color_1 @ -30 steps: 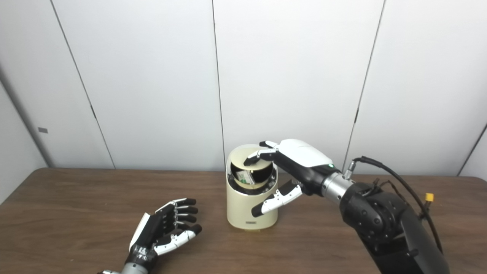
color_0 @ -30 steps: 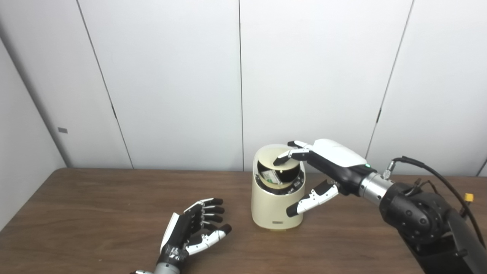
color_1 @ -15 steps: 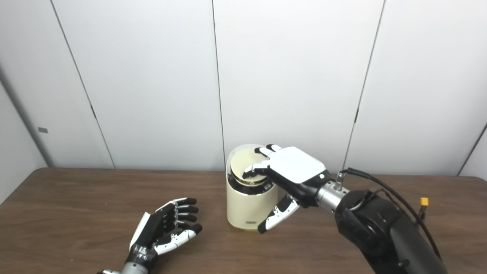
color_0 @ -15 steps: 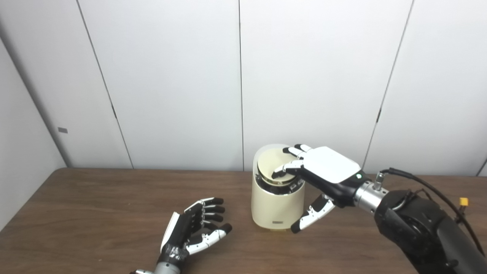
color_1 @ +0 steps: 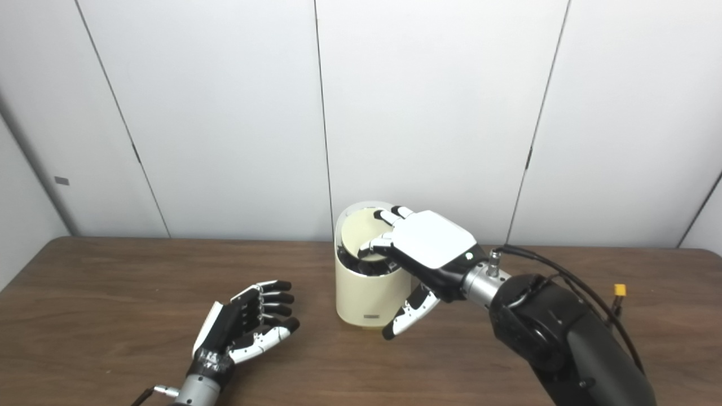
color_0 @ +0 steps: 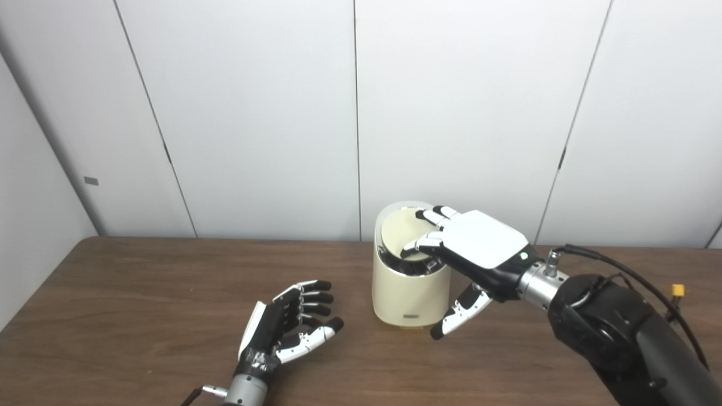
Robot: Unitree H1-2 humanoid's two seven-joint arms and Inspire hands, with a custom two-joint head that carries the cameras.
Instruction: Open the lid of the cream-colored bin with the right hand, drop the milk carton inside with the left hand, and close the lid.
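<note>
- Toward the table's (color_0: 141, 293) back edge, my right hand (color_0: 479, 248) presses the bin's (color_0: 409, 299) lid (color_0: 401, 241) nearly shut, fingers spread, gripping nothing
- Near the front edge, my left hand (color_0: 290, 330) rests open and empty; no carton is visible

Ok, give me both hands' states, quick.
Left hand: open, empty, on the table.
Right hand: open, fingers pressing the bin lid, gripping nothing.

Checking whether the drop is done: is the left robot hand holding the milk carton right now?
No. The left robot hand lies open, palm facing right and empty, on the table, left of the cream-colored bin.
</note>
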